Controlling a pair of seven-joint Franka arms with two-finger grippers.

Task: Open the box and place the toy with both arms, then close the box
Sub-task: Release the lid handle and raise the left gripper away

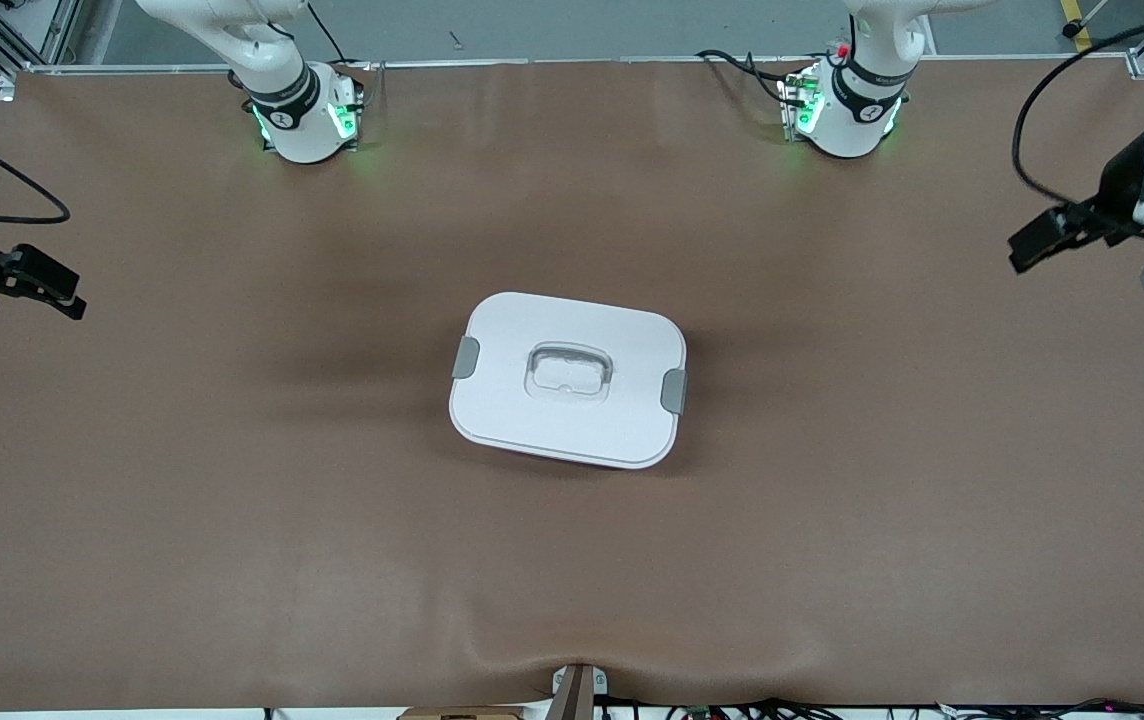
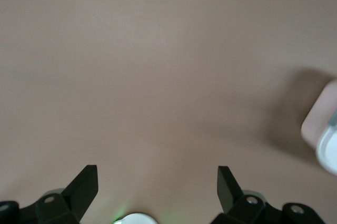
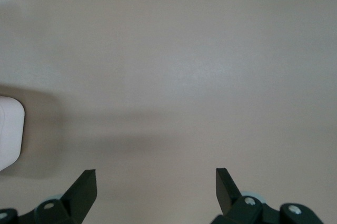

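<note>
The box [image 1: 568,378] stands shut in the middle of the table, its white lid on, a grey clip [image 1: 466,357] at each short side and the clear handle [image 1: 569,372] in the centre. The pink toy is out of view. My left gripper [image 1: 1022,252] hangs open and empty over the table at the left arm's end. My right gripper [image 1: 70,300] hangs open and empty over the right arm's end. The left wrist view shows open fingers [image 2: 87,184] and a corner of the box [image 2: 322,129]. The right wrist view shows open fingers [image 3: 84,187] and the box's edge [image 3: 10,129].
A brown mat [image 1: 232,500] covers the table. The right arm's base [image 1: 302,115] and the left arm's base [image 1: 847,110] stand along the edge farthest from the front camera. A small bracket [image 1: 577,690] sits at the nearest edge.
</note>
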